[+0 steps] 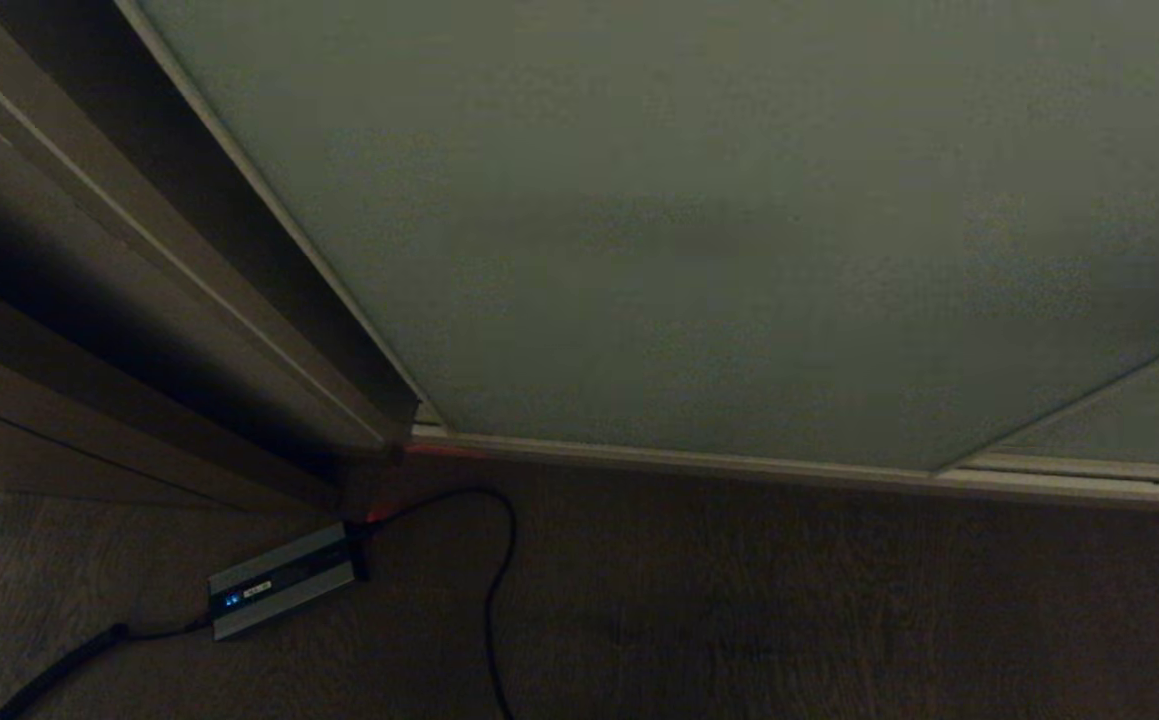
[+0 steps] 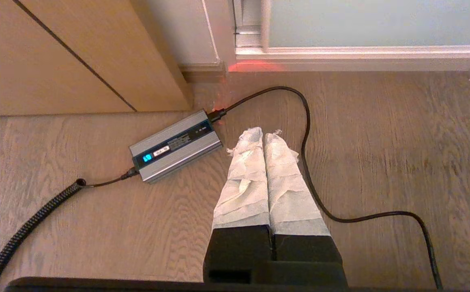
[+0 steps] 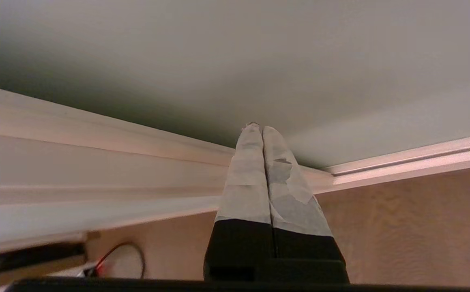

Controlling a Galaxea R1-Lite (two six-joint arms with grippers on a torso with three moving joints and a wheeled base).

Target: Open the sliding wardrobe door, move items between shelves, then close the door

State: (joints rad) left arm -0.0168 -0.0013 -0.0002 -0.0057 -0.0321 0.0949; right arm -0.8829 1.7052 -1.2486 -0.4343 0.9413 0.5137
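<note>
The sliding wardrobe door (image 1: 719, 230) is a wide pale grey-green panel with a thin light frame, filling most of the head view and standing almost closed. In the right wrist view my right gripper (image 3: 259, 129) is shut and empty, its taped fingertips close to the door's (image 3: 235, 52) lower part, just above the bottom rail (image 3: 97, 134). My left gripper (image 2: 264, 134) is shut and empty, hanging over the wood floor. Neither arm shows in the head view. The items and the shelves are hidden.
A grey power brick (image 2: 176, 146) with a blue light lies on the floor (image 2: 401, 154) near the wardrobe's left corner. Its black cable (image 2: 312, 178) loops past my left gripper. A brown wooden side panel (image 1: 59, 330) stands at the left. A second door panel (image 1: 1129, 410) overlaps at the right.
</note>
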